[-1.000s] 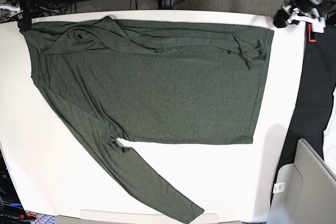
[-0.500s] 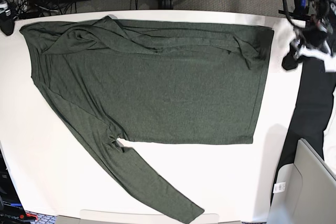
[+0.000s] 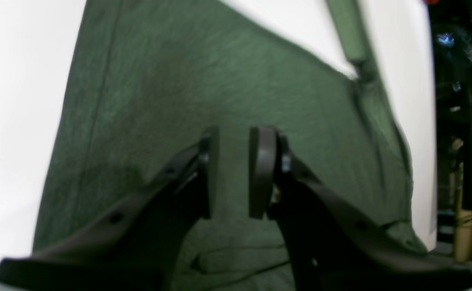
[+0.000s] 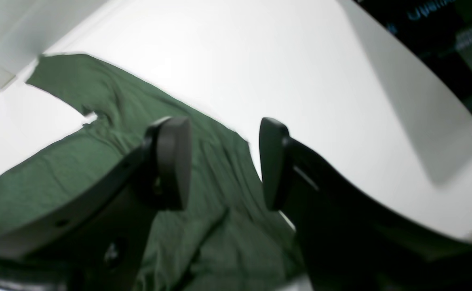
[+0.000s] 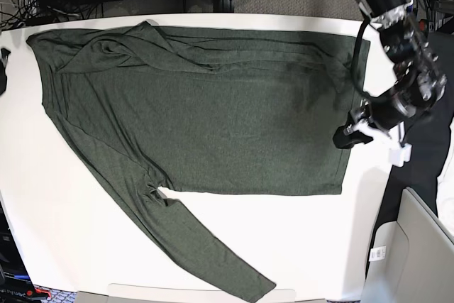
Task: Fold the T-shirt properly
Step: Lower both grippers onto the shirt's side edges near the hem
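Left end effector (image 3: 233,173): jaws standing slightly parted with a narrow gap, pinching nothing. It is hovering over the hem edge of the T-shirt (image 3: 228,93); in the base view it (image 5: 345,136) is sitting at the garment's side edge.

T-shirt (image 5: 213,118): dark olive-green knit, lying spread flat on the white surface (image 5: 85,246) directly beneath and beyond the left end effector. Past the jaws the cloth is running on flat to the edge of the shirt's body. A fold is bunching along the far side of the body.

Right end effector (image 4: 220,161): jaws about half open, gripping nothing. It is hanging above a rumpled part of the T-shirt (image 4: 110,133), with bare surface (image 4: 300,81) stretching beyond its right-hand finger.
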Motion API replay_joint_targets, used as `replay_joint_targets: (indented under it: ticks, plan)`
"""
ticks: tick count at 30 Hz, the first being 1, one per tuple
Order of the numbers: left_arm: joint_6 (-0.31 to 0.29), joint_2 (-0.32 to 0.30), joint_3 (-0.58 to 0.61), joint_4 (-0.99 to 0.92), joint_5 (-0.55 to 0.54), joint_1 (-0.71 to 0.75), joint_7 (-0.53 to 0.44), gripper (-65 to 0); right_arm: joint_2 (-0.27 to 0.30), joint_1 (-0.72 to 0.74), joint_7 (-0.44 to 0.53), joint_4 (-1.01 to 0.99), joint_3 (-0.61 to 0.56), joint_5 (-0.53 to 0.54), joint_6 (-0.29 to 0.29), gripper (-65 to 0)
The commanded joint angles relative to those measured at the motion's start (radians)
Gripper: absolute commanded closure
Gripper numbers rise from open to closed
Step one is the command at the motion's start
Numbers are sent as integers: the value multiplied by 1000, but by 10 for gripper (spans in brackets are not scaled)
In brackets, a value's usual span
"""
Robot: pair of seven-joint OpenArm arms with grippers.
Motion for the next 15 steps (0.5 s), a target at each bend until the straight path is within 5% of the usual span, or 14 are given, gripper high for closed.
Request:
replay_joint_targets:
  ticks: [1,15]
  plan:
    - [-3,-15,8,-10,0,-39,-23,-136,33,24,11,-16,-14,-15,2,-248]
    - [-4,-16,109,-346,192,-228,-262,-136,60,316,11,-256,-232,-141,6,-248]
